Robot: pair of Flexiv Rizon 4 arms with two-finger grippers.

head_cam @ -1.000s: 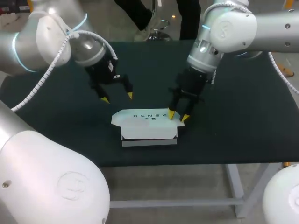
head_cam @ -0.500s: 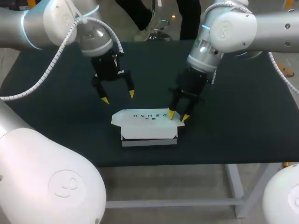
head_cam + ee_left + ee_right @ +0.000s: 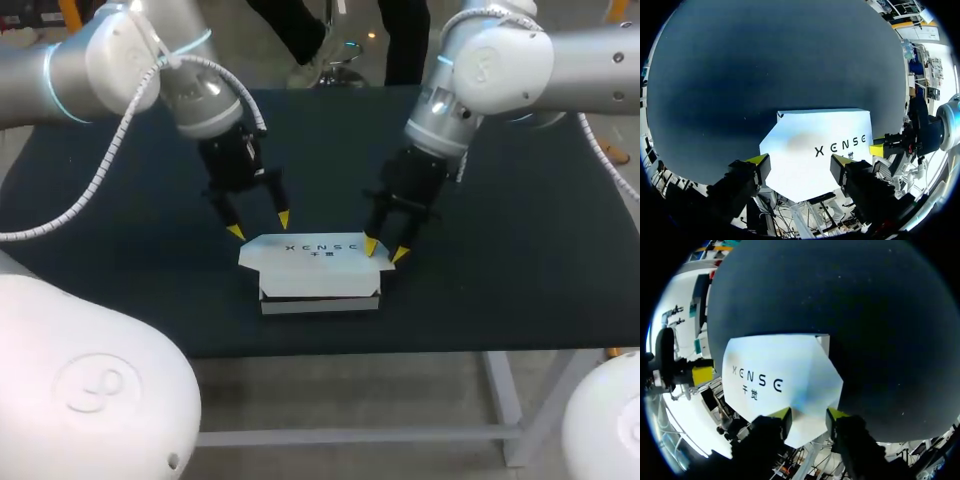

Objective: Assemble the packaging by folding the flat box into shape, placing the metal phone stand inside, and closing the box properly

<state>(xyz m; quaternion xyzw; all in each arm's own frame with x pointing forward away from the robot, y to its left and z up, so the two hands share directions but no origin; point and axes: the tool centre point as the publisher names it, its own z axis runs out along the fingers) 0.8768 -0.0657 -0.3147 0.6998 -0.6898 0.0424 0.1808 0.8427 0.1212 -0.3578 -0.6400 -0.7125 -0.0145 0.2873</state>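
Note:
A white box [image 3: 318, 272] stands at the table's middle front, its printed lid [image 3: 815, 145] lying over the top. My left gripper [image 3: 260, 225] hangs open just behind the lid's left end, apart from it; the lid shows ahead of its gripper [image 3: 800, 162] in the left wrist view. My right gripper [image 3: 385, 250] is at the lid's right end, one fingertip on the lid and the other just past its edge. In the right wrist view the corner of the lid [image 3: 775, 375] lies between the half-open fingers of that gripper [image 3: 809, 415]. No phone stand is in sight.
The dark table cloth [image 3: 520, 250] spreads wide on both sides of the box and behind it. The table's front edge [image 3: 420, 350] runs close below the box.
My left arm has swung right and down toward the box's left end, and its fingers have narrowed a little. The right arm and the box have kept still.

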